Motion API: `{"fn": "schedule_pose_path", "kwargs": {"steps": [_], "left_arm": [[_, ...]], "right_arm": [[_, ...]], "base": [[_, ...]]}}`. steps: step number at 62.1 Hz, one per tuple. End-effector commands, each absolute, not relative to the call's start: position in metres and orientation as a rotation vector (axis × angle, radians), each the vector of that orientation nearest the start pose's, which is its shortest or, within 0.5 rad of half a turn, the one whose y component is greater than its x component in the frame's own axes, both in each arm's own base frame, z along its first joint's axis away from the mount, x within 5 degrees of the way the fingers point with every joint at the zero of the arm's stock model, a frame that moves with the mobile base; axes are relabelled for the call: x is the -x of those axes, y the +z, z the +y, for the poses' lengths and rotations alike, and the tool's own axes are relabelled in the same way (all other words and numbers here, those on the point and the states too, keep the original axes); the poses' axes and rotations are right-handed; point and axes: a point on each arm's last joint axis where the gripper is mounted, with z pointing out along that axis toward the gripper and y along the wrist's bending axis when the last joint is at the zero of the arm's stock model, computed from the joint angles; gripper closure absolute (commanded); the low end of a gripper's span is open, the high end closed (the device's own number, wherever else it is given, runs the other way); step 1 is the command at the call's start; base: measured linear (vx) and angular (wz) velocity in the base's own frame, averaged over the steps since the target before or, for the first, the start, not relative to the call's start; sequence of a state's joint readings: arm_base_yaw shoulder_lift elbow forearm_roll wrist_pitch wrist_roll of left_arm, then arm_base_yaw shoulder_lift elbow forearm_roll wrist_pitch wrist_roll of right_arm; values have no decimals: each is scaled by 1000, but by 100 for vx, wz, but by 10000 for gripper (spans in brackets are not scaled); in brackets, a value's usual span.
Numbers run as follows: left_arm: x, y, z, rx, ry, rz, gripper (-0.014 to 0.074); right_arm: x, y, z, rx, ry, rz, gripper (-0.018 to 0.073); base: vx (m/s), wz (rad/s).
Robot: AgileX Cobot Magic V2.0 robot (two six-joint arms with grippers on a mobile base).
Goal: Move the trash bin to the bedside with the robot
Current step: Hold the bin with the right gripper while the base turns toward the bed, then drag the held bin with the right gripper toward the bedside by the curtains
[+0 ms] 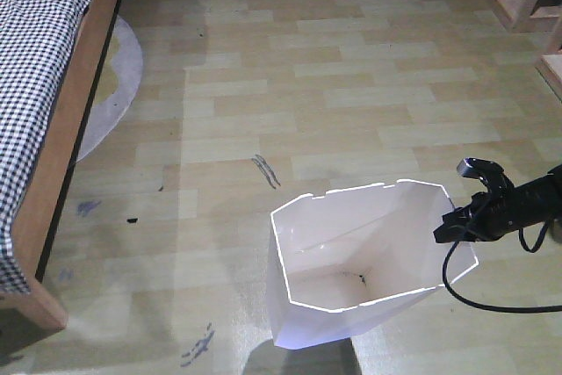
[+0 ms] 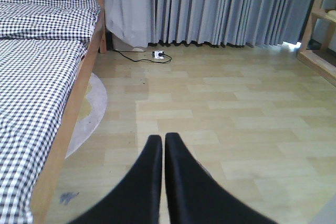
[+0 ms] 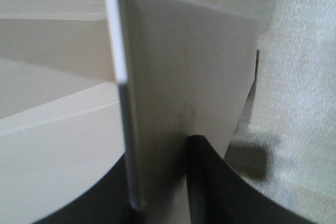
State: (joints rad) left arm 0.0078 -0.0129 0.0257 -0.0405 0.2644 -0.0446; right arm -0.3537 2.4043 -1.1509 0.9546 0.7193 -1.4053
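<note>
1. The right pincer [image 1: 457, 224] is pinching the bin [image 1: 303, 322] by the wall at its right rim, one finger inside and one outside. The plastic looks thin, so the squeeze is needing to be firm without buckling it.
2. The bin is hanging above the floor [image 1: 351, 85], seemingly tilted, well apart from the bed [image 1: 63, 129] at the left.
3. Carrying it bedward is probably calling for a slow, low, steady move, lest the rim slip free.
4. The left pincer [image 2: 160, 141] is hanging idle, pressed together and holding nothing.
</note>
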Motion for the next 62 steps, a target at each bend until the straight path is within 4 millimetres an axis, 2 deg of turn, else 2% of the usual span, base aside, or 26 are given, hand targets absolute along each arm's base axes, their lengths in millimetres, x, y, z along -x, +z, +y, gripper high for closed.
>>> {"fn": "schedule_pose_path", "kwargs": {"steps": [1,62], "left_arm": [[-55,184,0,80,-71,1687,602],[-55,184,0,80,-71,1687,602]], "right_arm": [[-353,25,-65,277,1003,2683,564],[-353,25,-65,277,1003,2683,564]], "base": [[36,5],[37,2]]}}
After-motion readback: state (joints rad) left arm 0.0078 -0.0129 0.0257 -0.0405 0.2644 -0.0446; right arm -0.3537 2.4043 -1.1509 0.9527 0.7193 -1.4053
